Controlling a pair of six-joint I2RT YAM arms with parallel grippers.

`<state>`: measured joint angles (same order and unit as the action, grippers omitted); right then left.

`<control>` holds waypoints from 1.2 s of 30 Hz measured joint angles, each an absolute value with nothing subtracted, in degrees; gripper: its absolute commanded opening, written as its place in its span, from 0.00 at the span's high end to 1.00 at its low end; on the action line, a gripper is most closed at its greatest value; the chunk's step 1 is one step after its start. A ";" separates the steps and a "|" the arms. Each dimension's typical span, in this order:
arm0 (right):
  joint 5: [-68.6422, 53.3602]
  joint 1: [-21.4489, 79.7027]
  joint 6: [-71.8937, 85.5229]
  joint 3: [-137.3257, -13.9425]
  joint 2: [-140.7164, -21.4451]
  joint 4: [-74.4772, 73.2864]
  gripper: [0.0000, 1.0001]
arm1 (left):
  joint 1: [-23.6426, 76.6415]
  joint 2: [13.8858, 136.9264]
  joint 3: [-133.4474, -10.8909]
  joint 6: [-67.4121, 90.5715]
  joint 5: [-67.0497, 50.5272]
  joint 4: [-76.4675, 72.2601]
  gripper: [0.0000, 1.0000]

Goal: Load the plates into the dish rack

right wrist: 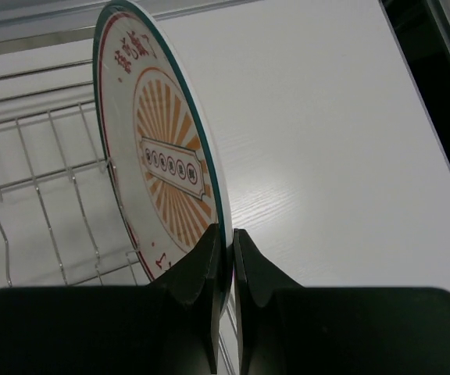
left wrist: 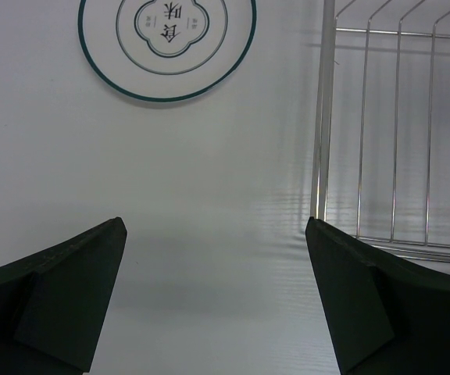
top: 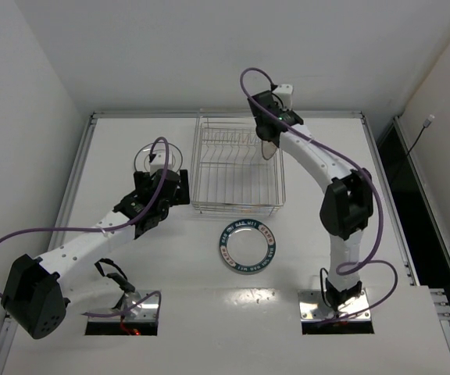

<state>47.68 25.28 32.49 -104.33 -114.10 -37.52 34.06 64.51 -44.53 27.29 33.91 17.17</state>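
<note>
The silver wire dish rack stands mid-table. My right gripper is shut on the edge of the orange sunburst plate and holds it on edge over the rack's far right part. In the right wrist view the fingers pinch the plate above the rack's wires. The teal lettered-rim plate lies flat in front of the rack. The white plate with a thin dark rim lies left of the rack. My left gripper is open and empty just short of it.
The left arm stretches across the left of the table, and its wrist partly covers the white plate. The right arm's elbow stands right of the rack. The table's raised rim runs along the back.
</note>
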 measured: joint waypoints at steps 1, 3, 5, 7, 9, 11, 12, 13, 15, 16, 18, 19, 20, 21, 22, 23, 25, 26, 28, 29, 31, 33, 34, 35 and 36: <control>48.01 25.91 31.42 -105.10 -114.85 -37.28 1.00 | 34.06 64.51 -44.53 27.29 33.91 17.17 0.00; 48.64 27.31 29.47 -106.76 -116.68 -36.93 0.99 | 34.06 64.51 -44.53 27.29 33.91 17.15 0.00; 48.66 28.10 28.01 -107.46 -118.30 -37.67 0.96 | 34.06 64.51 -44.53 27.29 33.91 17.17 0.00; 48.75 28.71 27.07 -107.46 -119.37 -38.44 0.94 | 34.06 64.51 -44.53 27.29 33.91 17.17 0.00; 47.75 28.73 26.79 -107.44 -119.26 -38.37 0.89 | 34.06 64.51 -44.53 27.29 33.91 17.15 0.00; 45.39 28.53 26.76 -106.41 -118.04 -38.13 0.84 | 34.06 64.51 -44.53 27.29 33.91 17.17 0.00; 44.14 28.36 26.89 -105.69 -117.08 -38.35 0.72 | 34.06 64.51 -44.53 27.29 33.91 17.15 0.00; 42.72 28.12 27.14 -104.90 -115.74 -38.96 0.65 | 34.06 64.51 -44.53 27.29 33.91 17.15 0.00; 40.95 27.53 27.99 -104.53 -113.47 -40.38 0.32 | 34.06 64.51 -44.53 27.29 33.91 17.15 0.00; 39.83 27.29 28.71 -104.42 -111.85 -41.32 0.25 | 34.06 64.51 -44.53 27.29 33.91 17.17 0.00; 37.98 26.59 29.63 -103.90 -107.70 -43.88 0.17 | 34.06 64.51 -44.53 27.29 33.91 17.15 0.00; 36.60 26.28 30.22 -103.37 -105.86 -44.73 0.17 | 34.06 64.51 -44.53 27.29 33.91 17.17 0.00; 35.09 25.52 30.52 -101.08 -101.43 -45.17 0.16 | 34.06 64.51 -44.53 27.29 33.91 17.15 0.00; 33.21 24.84 31.14 -97.93 -97.06 -45.08 0.16 | 34.06 64.51 -44.53 27.29 33.89 17.15 0.00; 29.98 23.86 31.53 -93.71 -92.09 -44.47 0.16 | 34.06 64.51 -44.53 27.29 33.87 17.17 0.00; 26.96 22.92 31.99 -90.13 -87.72 -44.51 0.16 | 34.06 64.51 -44.53 27.29 33.87 17.17 0.00; 17.65 19.38 33.67 -78.67 -77.10 -40.62 0.16 | 34.06 64.51 -44.53 27.29 33.85 17.15 0.00; 11.38 17.02 34.85 -71.85 -72.53 -39.16 0.18 | 34.06 64.51 -44.53 27.29 33.85 17.19 0.00; -1.58 11.40 38.09 -57.65 -65.45 -35.44 0.20 | 34.06 64.51 -44.53 27.29 33.82 17.17 0.00; -7.77 9.02 39.77 -50.35 -63.99 -32.49 0.20 | 34.06 64.51 -44.53 27.29 33.85 17.19 0.00; -17.50 6.15 43.48 -38.02 -64.47 -28.62 0.20 | 34.06 64.49 -44.53 27.29 33.82 17.19 0.00; -23.92 4.86 46.87 -27.90 -65.10 -26.37 0.20 | 34.06 64.49 -44.53 27.29 33.85 17.17 0.00; -26.55 4.58 48.31 -24.27 -65.08 -26.00 0.20 | 34.06 64.49 -44.53 27.29 33.85 17.17 0.00; -28.64 4.51 49.25 -22.31 -65.34 -25.47 0.20 | 34.06 64.49 -44.53 27.29 33.85 17.19 0.00; -30.70 4.51 49.87 -21.56 -65.98 -25.26 0.20 | 34.06 64.49 -44.53 27.29 33.85 17.19 0.00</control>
